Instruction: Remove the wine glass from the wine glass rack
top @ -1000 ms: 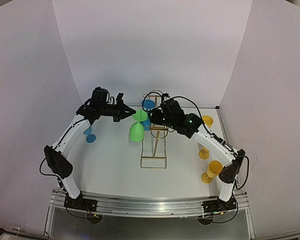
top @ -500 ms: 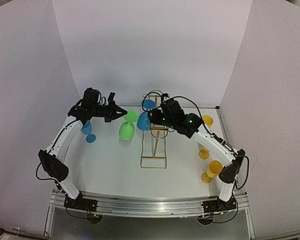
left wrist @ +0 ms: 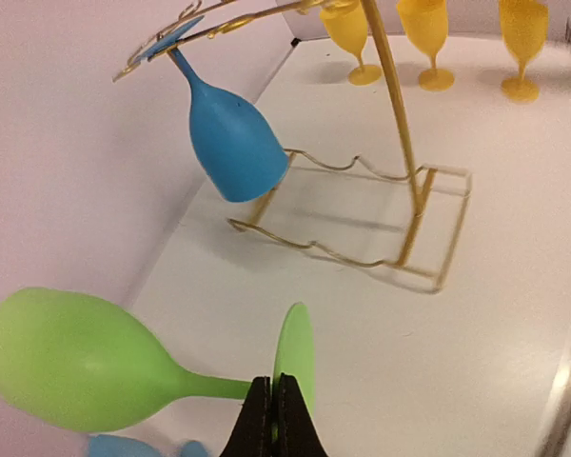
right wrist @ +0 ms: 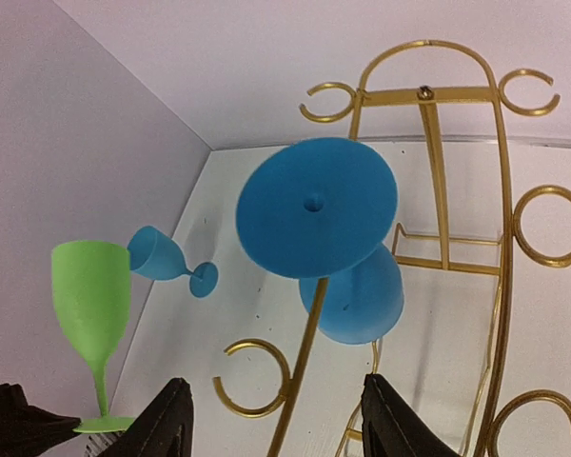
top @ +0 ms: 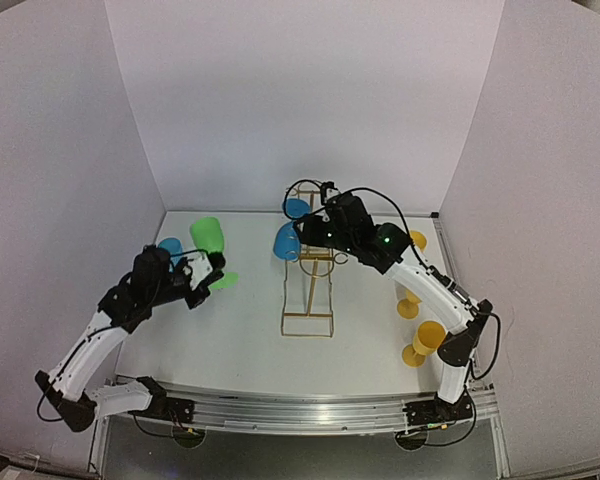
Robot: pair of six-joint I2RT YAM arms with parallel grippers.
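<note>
My left gripper (top: 201, 272) is shut on the edge of the foot of a green wine glass (top: 208, 237), held upright low at the table's left, well away from the rack. In the left wrist view the fingers (left wrist: 271, 421) pinch the green foot (left wrist: 294, 349). The gold wire wine glass rack (top: 313, 280) stands mid-table, and a blue wine glass (top: 287, 241) hangs upside down from it. My right gripper (top: 310, 236) is open and empty close by that blue glass (right wrist: 316, 207). I cannot tell whether the green glass touches the table.
Another blue glass (top: 170, 248) stands at the far left, just behind the green one. Three yellow glasses (top: 425, 340) stand along the right side of the table. White walls close in the back and both sides.
My left arm has pulled the green glass left, away from the rack, swung it from hanging upside down to upright and lowered it. The right arm has barely moved.
</note>
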